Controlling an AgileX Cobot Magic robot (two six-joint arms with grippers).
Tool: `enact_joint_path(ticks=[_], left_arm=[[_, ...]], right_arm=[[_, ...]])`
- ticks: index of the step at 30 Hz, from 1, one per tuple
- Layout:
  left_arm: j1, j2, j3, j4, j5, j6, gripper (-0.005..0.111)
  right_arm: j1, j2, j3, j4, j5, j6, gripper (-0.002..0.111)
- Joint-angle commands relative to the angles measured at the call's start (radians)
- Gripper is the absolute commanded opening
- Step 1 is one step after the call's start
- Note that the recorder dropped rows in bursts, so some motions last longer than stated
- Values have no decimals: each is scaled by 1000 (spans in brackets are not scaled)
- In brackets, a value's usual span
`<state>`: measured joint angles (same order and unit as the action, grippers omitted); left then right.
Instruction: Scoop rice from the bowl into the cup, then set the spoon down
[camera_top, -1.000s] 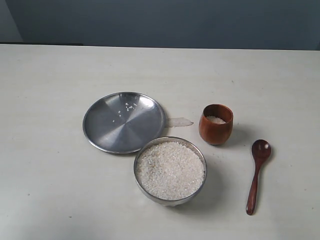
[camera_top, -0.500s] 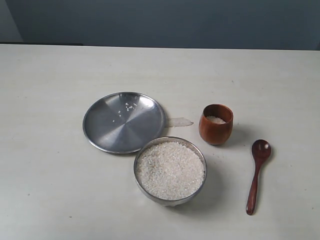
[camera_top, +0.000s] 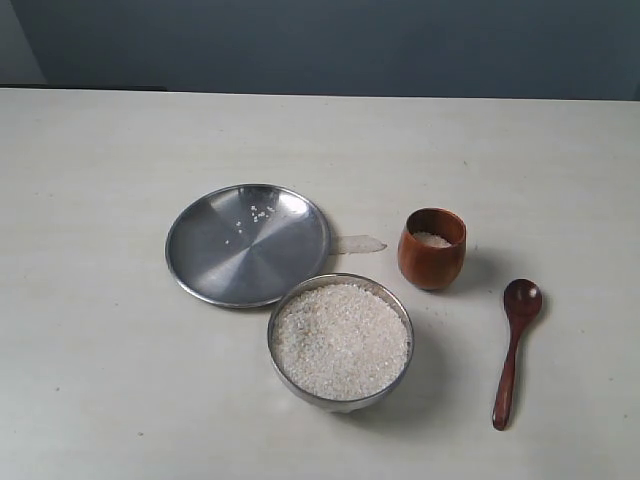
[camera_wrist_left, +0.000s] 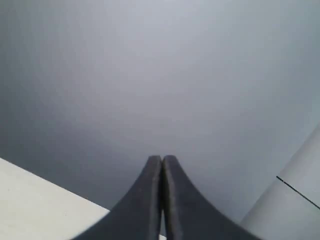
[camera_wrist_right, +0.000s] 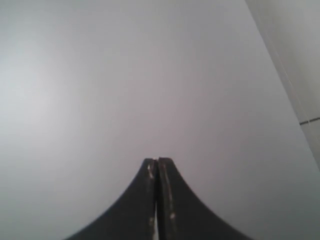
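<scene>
Landmark = bowl (camera_top: 341, 401): round, deep, shiny steel, thin rim, standing upright on the pale matte surface (camera_top: 100, 380) in the exterior view. It was filled almost to the rim with rice (camera_top: 340, 340), small white dry grains in a low heap with a granular texture. Cup (camera_top: 432, 262) sat behind and to the right of the bowl, apart from it: small, rounded, reddish-brown wood, smooth gloss, no handle, upright, mouth up, with a little rice (camera_top: 432, 240) visible inside. Spoon (camera_top: 512, 352) lay flat on the surface to the right of the bowl, well clear of it: slim dark reddish-brown wood, small round head, long thin handle. Its long axis ran near-to-far, slightly skewed, head at the far end with the hollow face up, handle tip at the near end angled a bit toward the bowl. Plate (camera_top: 225, 265) sat behind and to the left of the bowl: flat, shallow, brushed steel, round, its near rim meeting the bowl's rim in view, contact unclear; a few stray grains (camera_top: 258, 213) lay on it. A small clear scrap (camera_top: 358, 243) lay behind the bowl. Left end effector (camera_wrist_left: 162, 159): dark curved fingers pressed together, gripping nothing, against a plain grey backdrop. Right end effector (camera_wrist_right: 157, 161): same, fully closed, empty, fingers scuffed with pale marks.
</scene>
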<state>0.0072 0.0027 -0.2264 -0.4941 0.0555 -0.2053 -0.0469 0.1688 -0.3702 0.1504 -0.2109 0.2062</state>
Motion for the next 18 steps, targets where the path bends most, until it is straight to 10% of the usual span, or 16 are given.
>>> enact_joint_path(ticks=[1, 18], left_arm=[[1, 56, -116, 101, 187, 4, 0], [1, 630, -311, 254, 551, 65, 0]], right_arm=[[33, 100, -97, -21, 166, -11, 1], [289, 542, -152, -16, 704, -101, 1]])
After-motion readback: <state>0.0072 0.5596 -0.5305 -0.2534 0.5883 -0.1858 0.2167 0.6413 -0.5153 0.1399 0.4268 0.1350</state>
